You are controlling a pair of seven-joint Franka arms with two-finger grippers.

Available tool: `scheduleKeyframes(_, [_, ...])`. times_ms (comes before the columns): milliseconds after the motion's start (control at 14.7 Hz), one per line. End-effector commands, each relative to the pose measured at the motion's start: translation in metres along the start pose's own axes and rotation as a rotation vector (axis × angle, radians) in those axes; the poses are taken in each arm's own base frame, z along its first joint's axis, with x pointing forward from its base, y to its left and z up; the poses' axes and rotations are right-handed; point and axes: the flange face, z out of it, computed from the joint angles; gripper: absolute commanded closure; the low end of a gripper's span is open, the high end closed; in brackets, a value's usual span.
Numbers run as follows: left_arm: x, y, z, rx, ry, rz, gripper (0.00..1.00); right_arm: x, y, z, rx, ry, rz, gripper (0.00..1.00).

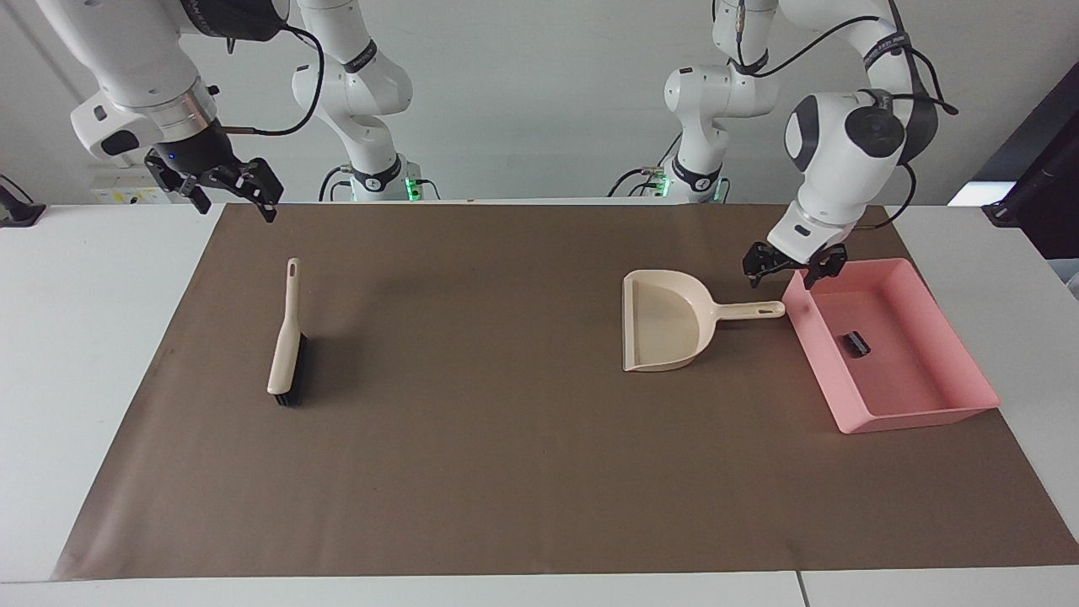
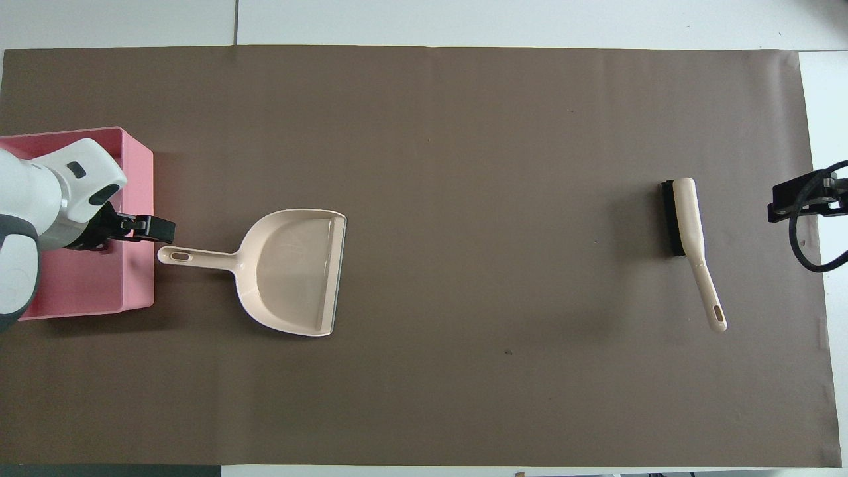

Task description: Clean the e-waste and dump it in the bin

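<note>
Task looks near done: 1 dark e-waste piece (image 1: 856, 344) in pink bin (image 1: 969, 371), dustpan (image 1: 666, 322) & brush (image 1: 287, 354) set down w/ dustpan handle at 3 o'clock toward bin; left gripper (image 1: 794, 263) over bin's rim, right gripper (image 1: 226, 187) over middle of mat's short edge, both jaws spread & empty.

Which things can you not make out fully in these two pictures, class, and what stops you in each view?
- Bin, overhead view: the frame edge cuts it off and the left arm covers much of its floor.
- E-waste, facing view: only one dark piece shows in the bin; whether there is a second cannot be told. Overhead, none shows.
- Right gripper: overhead, only a dark part at the frame edge.
</note>
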Motion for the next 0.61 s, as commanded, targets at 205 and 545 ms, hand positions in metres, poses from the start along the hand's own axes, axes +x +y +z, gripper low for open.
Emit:
scheduleKeyframes(205, [0.005, -0.040, -0.097, -0.034, 0.023, -0.092, 0.02, -0.007, 0.003, 0.000, 0.027, 0.000, 0.006, 0.00])
scheduleKeyframes(545, [-0.021, -0.063, -0.126, -0.069, -0.053, -0.048, 0.02, -0.007, 0.002, 0.000, 0.026, -0.002, 0.004, 0.00])
